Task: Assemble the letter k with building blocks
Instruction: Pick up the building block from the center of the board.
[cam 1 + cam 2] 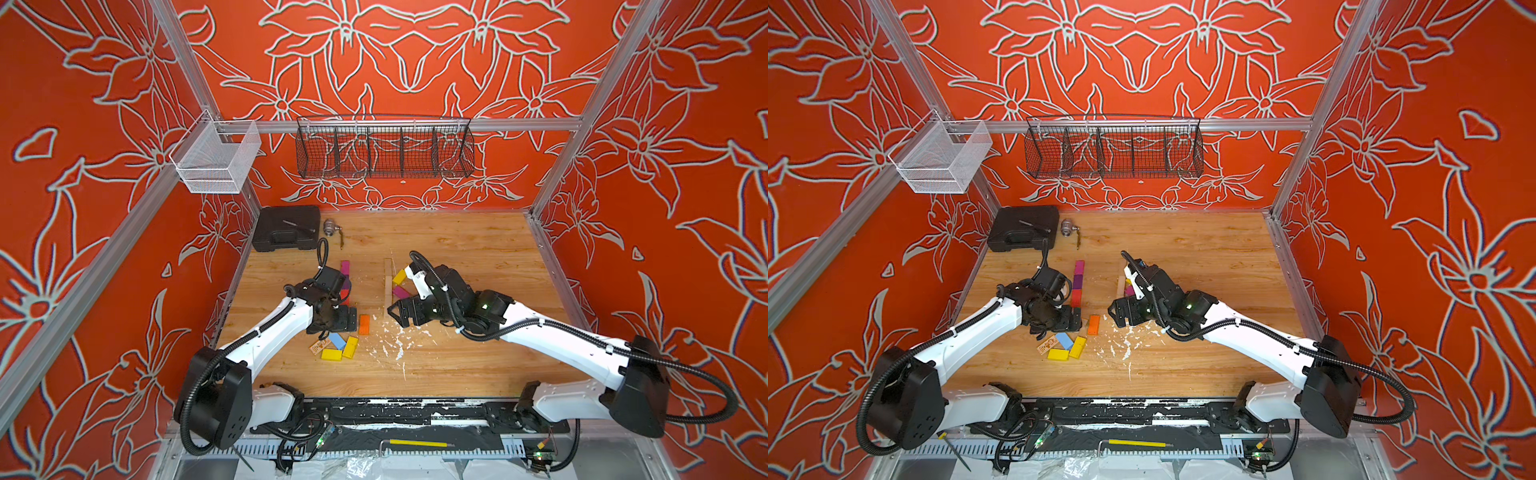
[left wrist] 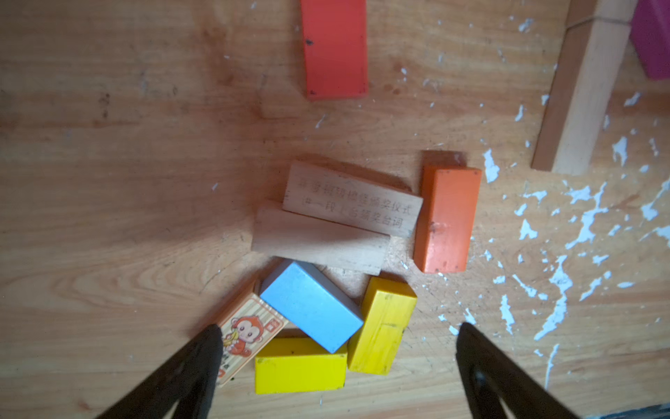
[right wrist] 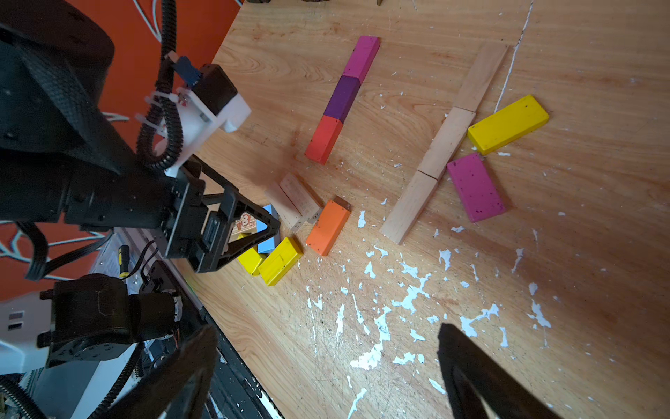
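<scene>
Right wrist: stem (image 3: pixel 446 145), yellow arm (image 3: pixel 507 123), magenta arm (image 3: pixel 475 187) touching, frame right; k seems done. Left gripper (image 2: pixel 339 328), right gripper (image 3: pixel 328 329): fingers apart.

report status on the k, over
Left gripper open over spare pile; right gripper open, empty. Plain spine down, yellow and magenta arms beside it. White flecks nearby.

Both top views look steeply down over the whole table (image 1: pixel 478 374); close wrist views share the orange block (image 2: pixel 447 217).
</scene>
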You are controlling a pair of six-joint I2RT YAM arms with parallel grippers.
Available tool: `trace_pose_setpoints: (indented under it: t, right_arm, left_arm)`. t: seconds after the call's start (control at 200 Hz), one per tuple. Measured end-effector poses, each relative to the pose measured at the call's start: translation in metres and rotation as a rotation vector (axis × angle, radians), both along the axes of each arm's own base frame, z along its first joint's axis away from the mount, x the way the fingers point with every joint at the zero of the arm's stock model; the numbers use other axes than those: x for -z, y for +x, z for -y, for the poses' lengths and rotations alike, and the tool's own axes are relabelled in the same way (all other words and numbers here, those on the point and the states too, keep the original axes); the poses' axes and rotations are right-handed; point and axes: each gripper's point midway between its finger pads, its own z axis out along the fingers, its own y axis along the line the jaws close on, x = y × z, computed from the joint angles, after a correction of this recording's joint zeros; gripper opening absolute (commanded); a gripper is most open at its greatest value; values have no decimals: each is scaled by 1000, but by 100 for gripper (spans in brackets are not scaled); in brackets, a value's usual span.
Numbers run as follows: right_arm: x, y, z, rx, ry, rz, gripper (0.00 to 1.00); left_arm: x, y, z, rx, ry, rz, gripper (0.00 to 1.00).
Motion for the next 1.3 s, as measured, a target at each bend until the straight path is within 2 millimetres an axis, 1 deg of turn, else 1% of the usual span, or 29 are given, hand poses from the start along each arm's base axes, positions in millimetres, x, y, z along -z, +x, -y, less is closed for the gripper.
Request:
trace_pose_setpoints:
  t: [0.225,0.395,0.505,0.756,1.111,1.301]
  right_arm:
    - [-4,-1,2,0,4,7,97]
    - [-15,-1,7,14,19,36,97]
    - [-20,-1,10,21,24,48,97]
    - [-18,0,13,32,8,53,97]
    - [-14,0,14,23,-14,57,97]
    - [-15,0,14,23,-14,57,97]
  left_arm:
    - [24,10,-3,46,82,-85,98]
    - [26,16,-4,66,106,-94,98]
    - [29,20,-3,79,110,-105,100]
    - [41,20,-2,97,119,-160,99]
    - [48,23,-7,83,125,-194,88]
    - [49,22,-9,79,131,-201,83]
